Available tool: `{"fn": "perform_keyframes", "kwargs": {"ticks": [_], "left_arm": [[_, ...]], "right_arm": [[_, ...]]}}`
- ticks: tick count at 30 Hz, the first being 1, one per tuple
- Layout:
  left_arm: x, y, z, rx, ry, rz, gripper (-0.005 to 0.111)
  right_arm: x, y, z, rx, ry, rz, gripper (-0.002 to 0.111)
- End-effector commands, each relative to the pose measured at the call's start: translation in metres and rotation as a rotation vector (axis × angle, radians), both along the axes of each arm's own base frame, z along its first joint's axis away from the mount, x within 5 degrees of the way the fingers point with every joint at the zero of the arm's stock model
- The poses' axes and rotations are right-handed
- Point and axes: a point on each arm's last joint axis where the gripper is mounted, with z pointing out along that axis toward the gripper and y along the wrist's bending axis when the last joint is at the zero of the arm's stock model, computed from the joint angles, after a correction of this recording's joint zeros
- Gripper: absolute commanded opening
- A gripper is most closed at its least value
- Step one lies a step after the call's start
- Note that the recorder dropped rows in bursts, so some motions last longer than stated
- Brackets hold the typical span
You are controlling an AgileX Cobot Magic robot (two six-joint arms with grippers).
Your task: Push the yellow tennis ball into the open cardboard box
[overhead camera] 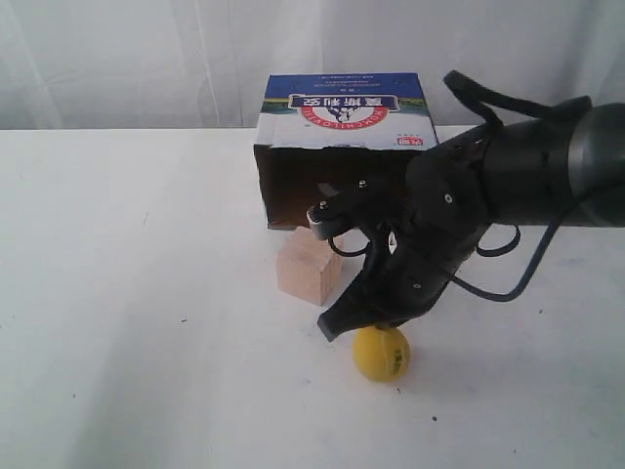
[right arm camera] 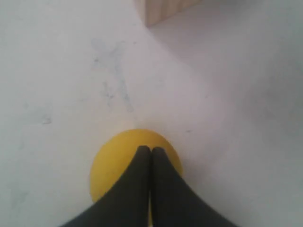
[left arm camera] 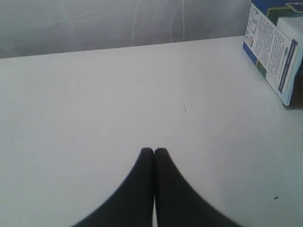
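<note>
Sitting on the white table [overhead camera: 127, 293], the yellow tennis ball [overhead camera: 382, 353] is a small round thing of warm yellow-orange, smooth and evenly coloured. A faint marking on its camera-facing side is too small to read. In the right wrist view the ball [right arm camera: 116, 163] shows as a plain yellow dome with no seam visible.

In the exterior view the ball lies at about 6 o'clock from the open cardboard box [overhead camera: 344, 115], well apart from it. The box has a dark brown mouth facing the camera and a blue-and-white printed top with a red logo. A pale wooden cube [overhead camera: 310, 269] stands between them, at about 10 o'clock from the ball and just before the box's mouth; ball and cube do not touch.

The right gripper [overhead camera: 330, 330] reaches in from 3 o'clock, its black tips at the ball's 12 o'clock edge. Its fingers [right arm camera: 142, 156] are pressed together with nothing between them, and they overlap the ball's top in the wrist view. Whether they touch the ball cannot be told.

The left gripper [left arm camera: 153, 151] appears only in its own wrist view, clenched on nothing above bare table. The box's printed side [left arm camera: 272, 52] shows at the edge of that picture.
</note>
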Motion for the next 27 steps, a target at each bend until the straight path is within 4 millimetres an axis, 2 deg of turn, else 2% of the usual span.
{"fn": "perform_keyframes", "kwargs": {"ticks": [1,3,7,11,14,18,27], "left_arm": [[-0.01,0.003,-0.003,0.091,0.035,-0.013,0.0],[-0.019,0.005,-0.007,0.107,0.111,-0.002,0.0],[-0.041,0.01,-0.012,0.093,0.213,0.034,0.0],[-0.054,0.012,-0.013,0.083,0.231,0.045,0.0],[-0.061,0.011,-0.006,0.028,0.157,0.038,0.0],[-0.067,0.011,0.001,0.028,0.056,0.029,0.0],[-0.069,0.013,0.003,0.057,0.027,0.034,0.0]], "right_arm": [[0.013,-0.012,-0.007,-0.144,-0.13,-0.032,0.0],[0.021,-0.015,-0.004,-0.183,-0.23,-0.045,0.0],[0.028,-0.021,0.021,-0.175,-0.394,-0.088,0.0],[0.017,-0.028,0.035,-0.141,-0.352,-0.202,0.0],[0.008,-0.033,0.028,-0.161,-0.289,-0.229,0.0],[0.003,-0.035,0.007,-0.181,-0.253,-0.196,0.0],[0.007,-0.028,-0.024,-0.141,-0.237,-0.183,0.0]]}}
